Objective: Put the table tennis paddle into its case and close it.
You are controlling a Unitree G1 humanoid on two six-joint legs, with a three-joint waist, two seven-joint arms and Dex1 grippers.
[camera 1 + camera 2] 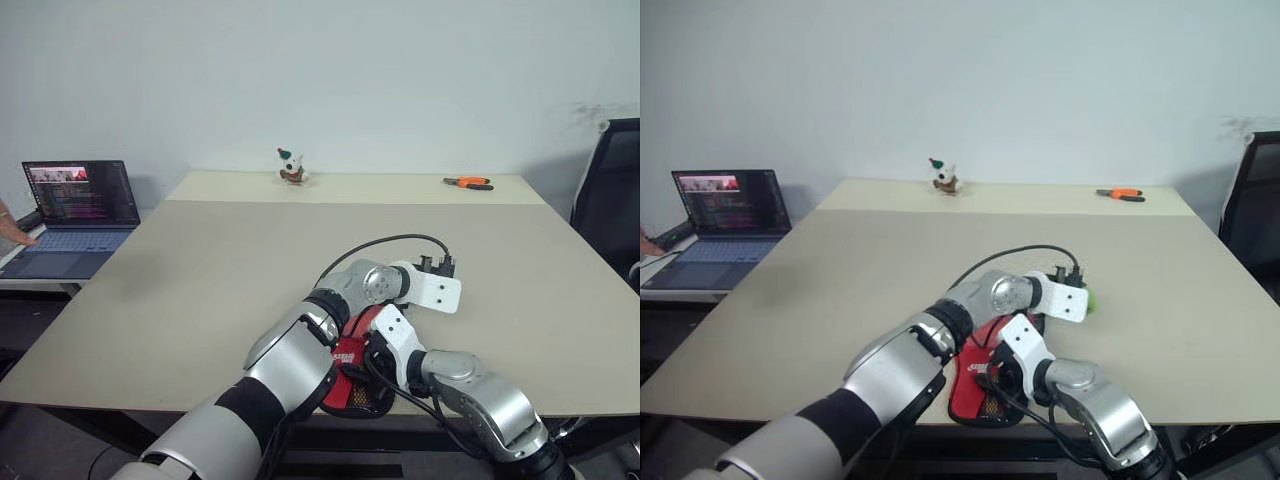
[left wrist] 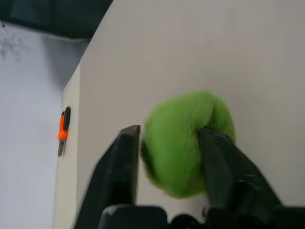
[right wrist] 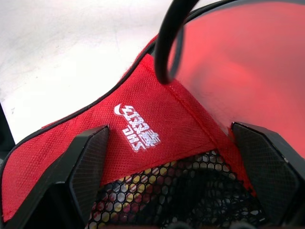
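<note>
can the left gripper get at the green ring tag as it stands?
Probably yes. In the left wrist view the left gripper already has a finger on each side of the green ring tag, nothing between them. Whether the fingers actually press it is unclear.

- Wide beige table, a paler strip along its far edge.
- On that strip: small toy figure left of middle, orange-handled pliers toward the right.
- At the near edge: red and black-mesh case, lying flat.
</note>
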